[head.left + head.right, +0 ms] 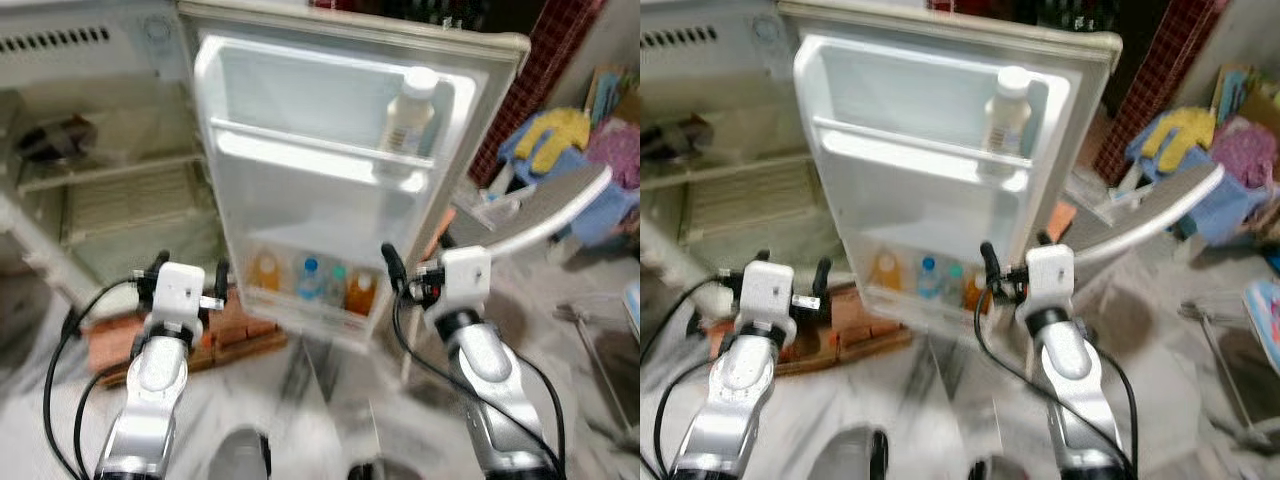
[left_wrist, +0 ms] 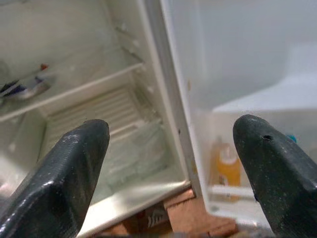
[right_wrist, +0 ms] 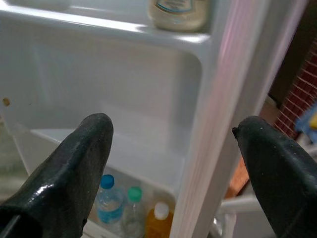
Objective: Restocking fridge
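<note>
A: Grey marbled floor [image 1: 330, 400], blurry. White fridge door [image 1: 340, 180] swung wide open dead ahead at 12 o'clock; fridge cavity [image 1: 110, 190] at 10 o'clock with a wire shelf [image 2: 99, 111] inside.

B: Stock in the door?

A: Top door shelf: one pale bottle with white cap [image 1: 410, 115], upright, at the shelf's right end. Bottom door bin [image 1: 315, 300]: four small bottles in a row. Orange bottle [image 1: 265, 272], blue-capped water bottle [image 1: 310, 278], green-capped bottle [image 1: 337, 284], second orange bottle [image 1: 362, 292].

B: Cavity?

A: A dark item on the upper shelf [image 1: 55, 140], too blurred to name. Left wrist view shows something blue and red lying on that shelf [image 2: 27, 87].

B: Grippers?

A: Left gripper [image 1: 190, 275] at 8 o'clock, near the door's hinge edge, jaws spread wide, holding nothing. Right gripper [image 3: 173, 163] raised at 4 o'clock, by the door's free edge, jaws also wide apart, nothing between them. One right finger [image 1: 392, 265] stands just in front of the bottom bin's right corner; contact cannot be told.

B: Anything else?

A: Red bricks on a wooden board [image 1: 235, 335] under the fridge at 9 o'clock. Pile of coloured cloths [image 1: 570, 150] at 2 o'clock, with a curved white bar [image 1: 545, 220] in front of it.
</note>
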Tool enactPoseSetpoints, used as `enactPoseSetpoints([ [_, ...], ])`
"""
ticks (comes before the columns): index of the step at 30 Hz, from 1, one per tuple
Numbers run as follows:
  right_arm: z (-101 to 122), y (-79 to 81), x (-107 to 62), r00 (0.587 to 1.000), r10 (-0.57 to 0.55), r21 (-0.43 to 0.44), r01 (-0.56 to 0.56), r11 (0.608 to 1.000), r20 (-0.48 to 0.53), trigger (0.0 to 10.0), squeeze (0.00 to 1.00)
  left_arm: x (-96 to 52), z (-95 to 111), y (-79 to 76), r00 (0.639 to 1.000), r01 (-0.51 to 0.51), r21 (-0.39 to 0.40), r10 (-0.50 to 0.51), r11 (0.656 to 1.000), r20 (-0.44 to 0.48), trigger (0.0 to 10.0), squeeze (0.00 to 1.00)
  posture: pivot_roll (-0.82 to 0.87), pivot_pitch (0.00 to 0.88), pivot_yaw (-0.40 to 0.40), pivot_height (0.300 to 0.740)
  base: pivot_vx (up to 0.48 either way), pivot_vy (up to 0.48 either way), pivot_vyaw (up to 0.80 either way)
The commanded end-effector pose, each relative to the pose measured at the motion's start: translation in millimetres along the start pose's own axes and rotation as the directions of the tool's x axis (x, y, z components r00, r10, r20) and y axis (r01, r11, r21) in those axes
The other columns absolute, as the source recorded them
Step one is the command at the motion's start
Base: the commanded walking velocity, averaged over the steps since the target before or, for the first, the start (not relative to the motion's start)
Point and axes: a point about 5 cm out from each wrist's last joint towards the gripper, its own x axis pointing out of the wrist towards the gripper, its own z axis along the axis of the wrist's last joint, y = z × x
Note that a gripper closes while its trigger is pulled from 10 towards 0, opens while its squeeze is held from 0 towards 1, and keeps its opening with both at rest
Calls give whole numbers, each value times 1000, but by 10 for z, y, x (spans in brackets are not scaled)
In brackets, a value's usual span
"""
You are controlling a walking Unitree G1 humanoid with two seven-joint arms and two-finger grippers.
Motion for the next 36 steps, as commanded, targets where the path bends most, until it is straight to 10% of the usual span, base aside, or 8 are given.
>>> enactPoseSetpoints([
  [1,-15,-58,23,999,-44,10,44,999,0,10000,0,4,-37,18,1000,9,8,-9,1000,-13,10000,0,137,0,-31,740,-330,0,0],
  [20,-57,-124,156,991,-129,22,130,991,-18,10000,0,118,-20,108,998,64,31,-64,997,17,10000,0,135,0,-26,740,-80,0,0],
  [36,98,-78,314,992,-114,-36,116,993,56,10000,0,69,-28,103,998,50,10,-51,999,32,10000,0,121,0,-30,740,390,-277,0],
])
